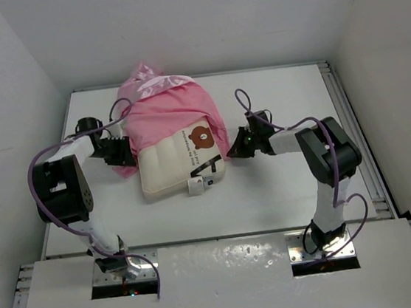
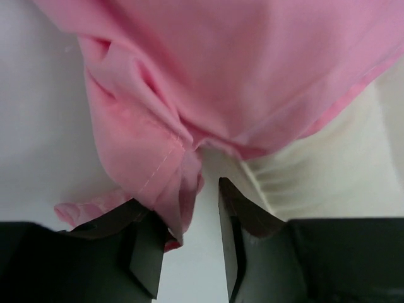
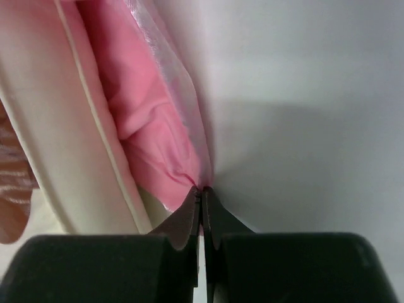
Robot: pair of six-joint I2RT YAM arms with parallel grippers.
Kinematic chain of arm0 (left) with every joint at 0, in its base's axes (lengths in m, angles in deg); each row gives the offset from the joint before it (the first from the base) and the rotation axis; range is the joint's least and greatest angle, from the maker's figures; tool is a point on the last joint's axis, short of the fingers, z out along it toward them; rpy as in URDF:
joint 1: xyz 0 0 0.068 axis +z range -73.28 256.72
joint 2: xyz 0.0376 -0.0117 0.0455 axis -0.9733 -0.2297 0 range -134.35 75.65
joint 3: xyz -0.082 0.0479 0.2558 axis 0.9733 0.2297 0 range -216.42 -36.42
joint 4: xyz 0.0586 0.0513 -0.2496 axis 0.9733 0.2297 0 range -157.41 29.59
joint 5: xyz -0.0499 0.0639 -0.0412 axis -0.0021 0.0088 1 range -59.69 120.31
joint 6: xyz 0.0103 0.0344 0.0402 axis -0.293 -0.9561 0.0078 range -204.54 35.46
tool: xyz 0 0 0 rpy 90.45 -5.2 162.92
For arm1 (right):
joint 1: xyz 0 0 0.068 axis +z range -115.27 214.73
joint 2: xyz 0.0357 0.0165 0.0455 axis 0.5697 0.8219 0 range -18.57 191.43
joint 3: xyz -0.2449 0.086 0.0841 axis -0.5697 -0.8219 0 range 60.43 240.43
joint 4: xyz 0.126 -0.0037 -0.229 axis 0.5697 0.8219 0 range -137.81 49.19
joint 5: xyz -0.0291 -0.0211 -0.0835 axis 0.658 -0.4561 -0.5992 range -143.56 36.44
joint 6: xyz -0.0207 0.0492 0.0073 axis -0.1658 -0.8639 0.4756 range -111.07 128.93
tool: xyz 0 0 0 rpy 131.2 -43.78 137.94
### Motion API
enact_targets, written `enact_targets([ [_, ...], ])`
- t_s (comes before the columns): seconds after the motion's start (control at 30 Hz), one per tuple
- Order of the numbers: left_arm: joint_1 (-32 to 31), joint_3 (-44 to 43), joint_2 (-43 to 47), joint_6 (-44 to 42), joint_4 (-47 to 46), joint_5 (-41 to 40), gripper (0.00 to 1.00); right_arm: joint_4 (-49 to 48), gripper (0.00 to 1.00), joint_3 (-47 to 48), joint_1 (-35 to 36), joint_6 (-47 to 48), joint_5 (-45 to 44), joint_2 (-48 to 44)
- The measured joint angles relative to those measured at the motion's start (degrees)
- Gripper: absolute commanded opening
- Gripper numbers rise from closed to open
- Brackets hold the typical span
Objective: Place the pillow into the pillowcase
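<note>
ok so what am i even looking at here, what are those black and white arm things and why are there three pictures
These are two robot arms, the left arm and the right arm, bolted at the near edge of a white table. The wide picture comes from a fixed camera above and behind them. The two close-ups come from a camera on each wrist, so each shows its own black fingers at the bottom.

On the table lies a cream pillow with a bear face. Its far part is covered by a pink pillowcase.

The right gripper is shut, pinching the pillowcase's edge. The left gripper has its jaws apart, and the pink hem hangs against one finger, not clamped.
</note>
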Motion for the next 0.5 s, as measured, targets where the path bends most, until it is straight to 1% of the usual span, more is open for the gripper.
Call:
enact_targets([
  [0.13, 1.8, 1.7, 0.0, -1.4, 1.3, -1.2, 0.41, -1.7, 0.0, -0.2, -1.6, -1.9, 0.9, 0.3],
  [0.2, 2.8, 2.2, 0.0, -2.0, 1.8, -1.6, 0.41, -1.9, 0.0, -0.4, -2.0, -1.8, 1.0, 0.0],
  [0.23, 3.1, 2.4, 0.0, -2.3, 1.9, -1.7, 0.39, -1.8, 0.0, -0.6, -2.2, -1.6, 1.2, -0.5],
  [0.27, 3.6, 2.6, 0.0, -2.5, 2.1, -1.8, 0.36, -1.7, 0.0, -0.9, -2.3, -1.1, 1.4, -1.3],
  [0.3, 3.9, 2.8, 0.0, -2.7, 2.1, -1.8, 0.3, -1.6, 0.0, -1.1, -2.3, -0.4, 1.6, -2.3],
  [0.33, 4.1, 2.9, 0.0, -2.7, 2.1, -1.8, 0.17, -1.6, 0.0, -1.4, -2.4, 0.3, 1.9, -3.4],
  [0.4, 4.3, 3.0, -0.2, -2.7, 2.1, -1.6, 0.05, -1.5, 0.0, -2.4, -2.4, 1.8, 2.9, -6.4],
  [0.43, 4.4, 3.0, -0.3, -2.6, 2.1, -1.3, 0.0, -1.5, 0.0, -2.8, -2.4, 2.4, 3.3, -7.7],
  [0.5, 4.4, 3.0, -0.6, -2.6, 2.0, -0.7, 0.0, -1.9, 0.0, -3.9, -2.4, 3.7, 4.7, -10.1],
])
